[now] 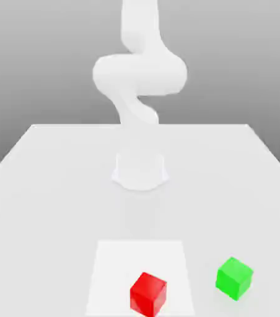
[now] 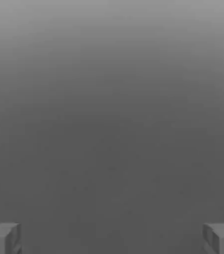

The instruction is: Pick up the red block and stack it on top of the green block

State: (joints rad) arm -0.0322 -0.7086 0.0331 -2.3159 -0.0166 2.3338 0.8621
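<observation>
A red block [image 1: 148, 294] rests on the white table near the bottom of the exterior view, on a paler square patch. A green block [image 1: 234, 278] stands on the table to the exterior view's right of the red one, a small gap apart. The white arm [image 1: 139, 74] rises from its base at the table's middle and bends upward out of the picture. In the hand view my gripper [image 2: 112, 238] is open, its two grey fingertips [image 2: 3, 237] far apart with nothing between them, against a plain grey background.
The arm's round base [image 1: 140, 170] sits mid-table behind the blocks. The pale square patch [image 1: 139, 266] lies under the red block. The table's front edge is out of view.
</observation>
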